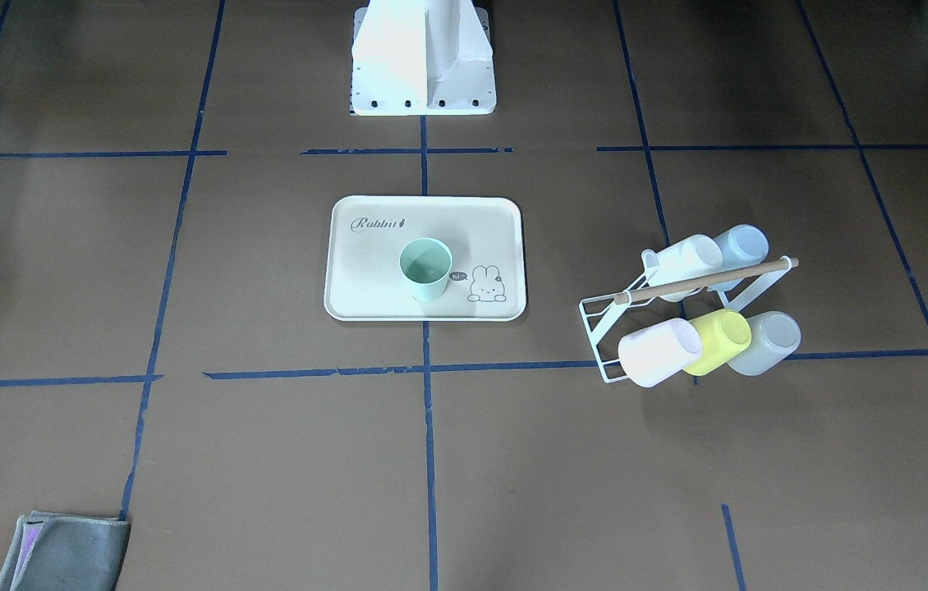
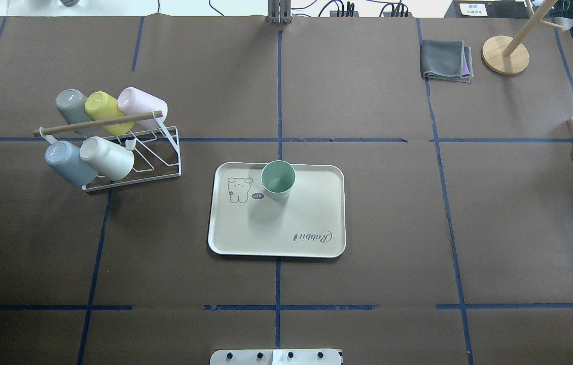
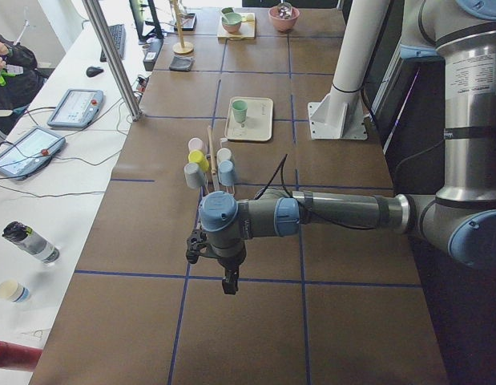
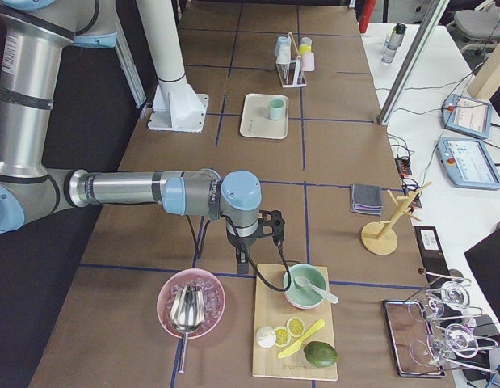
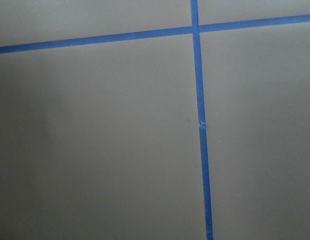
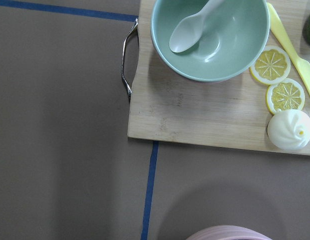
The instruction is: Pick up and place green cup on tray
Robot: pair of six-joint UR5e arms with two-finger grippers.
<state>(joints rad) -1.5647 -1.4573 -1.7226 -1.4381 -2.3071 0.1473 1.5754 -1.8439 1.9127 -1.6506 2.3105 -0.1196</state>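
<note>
The green cup [image 2: 278,179] stands upright on the cream Rabbit tray [image 2: 307,223], near the bunny drawing; it also shows in the front-facing view [image 1: 425,268] on the tray [image 1: 369,275]. No gripper is near it. My left gripper [image 3: 230,282] shows only in the exterior left view, pointing down over bare table far from the tray; I cannot tell whether it is open or shut. My right gripper [image 4: 243,260] shows only in the exterior right view, above the edge of a wooden board; I cannot tell its state. Neither wrist view shows fingers.
A white wire rack [image 2: 157,159] with several cups lies to the tray's left in the overhead view. A grey cloth [image 2: 446,61] and a wooden stand [image 2: 505,55] are at the far right. A wooden board [image 6: 195,110] carries a green bowl [image 6: 210,37] with a spoon and lemon slices.
</note>
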